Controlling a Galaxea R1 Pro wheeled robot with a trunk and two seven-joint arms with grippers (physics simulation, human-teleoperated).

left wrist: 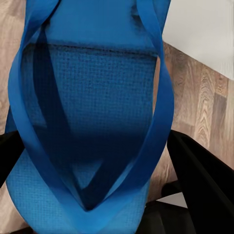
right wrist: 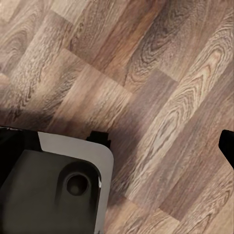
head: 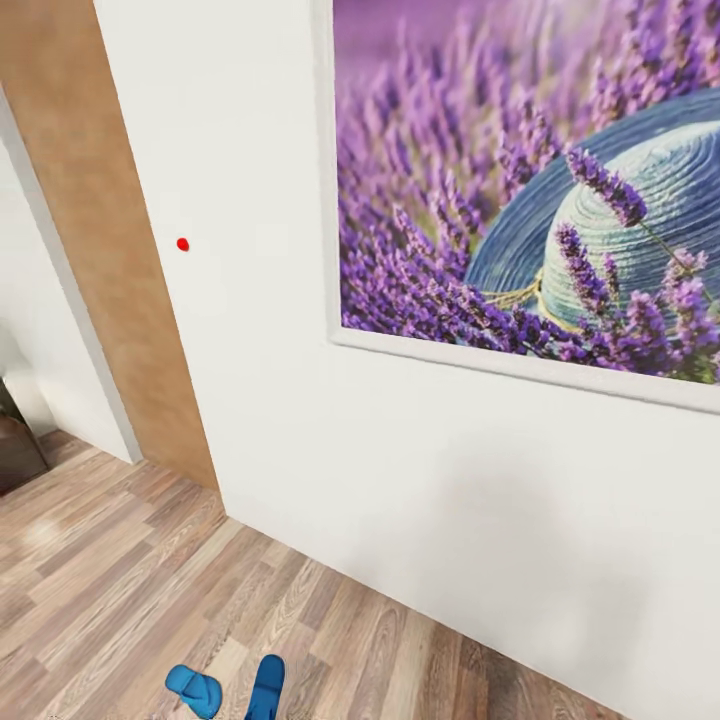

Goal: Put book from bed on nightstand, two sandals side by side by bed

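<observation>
Gripping a blue sandal (left wrist: 92,122), the left gripper (left wrist: 97,170) holds it over wood-plank floor (right wrist: 146,73); right gripper's state unclear.

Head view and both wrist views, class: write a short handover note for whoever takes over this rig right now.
Left gripper: shut on a blue sandal, with dark fingers either side of it.
Right gripper: fingertips barely at the frame edges over bare wood-plank floor; state unclear, nothing seen in it.
Head view faces a white wall with a lavender picture; two blue sandal shapes sit at the bottom edge.
Left: set the sandals beside the bed, move the book.
</observation>
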